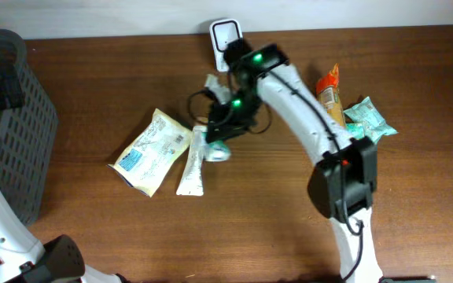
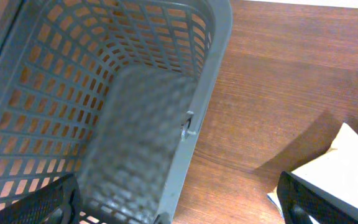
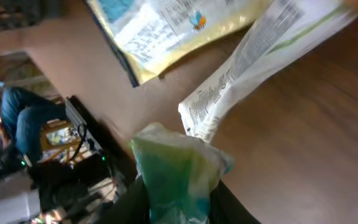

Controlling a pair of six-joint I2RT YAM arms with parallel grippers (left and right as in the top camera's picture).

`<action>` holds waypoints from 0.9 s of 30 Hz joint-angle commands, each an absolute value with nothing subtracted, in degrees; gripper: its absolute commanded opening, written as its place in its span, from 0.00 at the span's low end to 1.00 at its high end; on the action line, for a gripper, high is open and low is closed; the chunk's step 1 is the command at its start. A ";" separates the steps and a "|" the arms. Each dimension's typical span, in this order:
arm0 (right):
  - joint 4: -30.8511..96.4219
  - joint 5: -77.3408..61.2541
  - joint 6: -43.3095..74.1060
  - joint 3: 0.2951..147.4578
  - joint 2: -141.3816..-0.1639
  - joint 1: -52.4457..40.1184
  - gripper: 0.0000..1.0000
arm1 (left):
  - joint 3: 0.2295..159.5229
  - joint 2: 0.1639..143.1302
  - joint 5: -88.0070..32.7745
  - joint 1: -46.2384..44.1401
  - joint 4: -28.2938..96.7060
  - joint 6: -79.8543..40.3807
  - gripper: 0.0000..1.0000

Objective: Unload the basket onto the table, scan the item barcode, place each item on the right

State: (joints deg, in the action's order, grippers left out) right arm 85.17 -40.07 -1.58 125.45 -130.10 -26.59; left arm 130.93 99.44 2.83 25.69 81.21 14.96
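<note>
At the table's left edge the left gripper hangs spread wide over the grey basket, while near the table's middle the right gripper pinches the green sachet, seemingly light, soft and slippery, best held by its sealed rim, barcode side unclear.

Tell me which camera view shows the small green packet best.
The right wrist view: the green packet fills the foreground, held between the jaws of the right gripper. Overhead, the packet is small and partly hidden under the gripper. The left wrist view does not show it.
</note>
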 commanded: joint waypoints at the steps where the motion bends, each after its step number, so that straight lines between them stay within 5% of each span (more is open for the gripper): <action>1: 86.96 -26.41 -6.02 125.54 -129.16 -23.73 0.28 | 131.04 99.39 2.59 26.04 81.12 14.20 0.99; 9: 85.06 27.75 19.20 119.04 -131.00 -26.11 0.20 | 131.04 99.39 2.59 26.04 81.12 14.20 0.99; 12: 79.99 35.75 19.18 111.96 -131.22 -27.73 0.32 | 131.04 99.39 2.61 26.04 81.12 14.20 0.99; 17: 71.46 36.12 19.16 106.30 -131.66 -27.75 0.35 | 131.04 99.39 2.61 26.04 81.12 14.20 0.99; 22: 71.02 27.11 16.34 107.81 -131.61 -26.48 0.49 | 131.04 99.39 2.61 26.06 81.12 14.20 0.99; 27: 63.48 -0.86 23.55 109.62 -131.61 -18.11 0.44 | 131.04 99.39 2.61 26.04 81.12 14.20 0.99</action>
State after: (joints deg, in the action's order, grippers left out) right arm 67.13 15.27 17.89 108.51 -131.35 -22.70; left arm 130.93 99.44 2.83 25.69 81.21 14.98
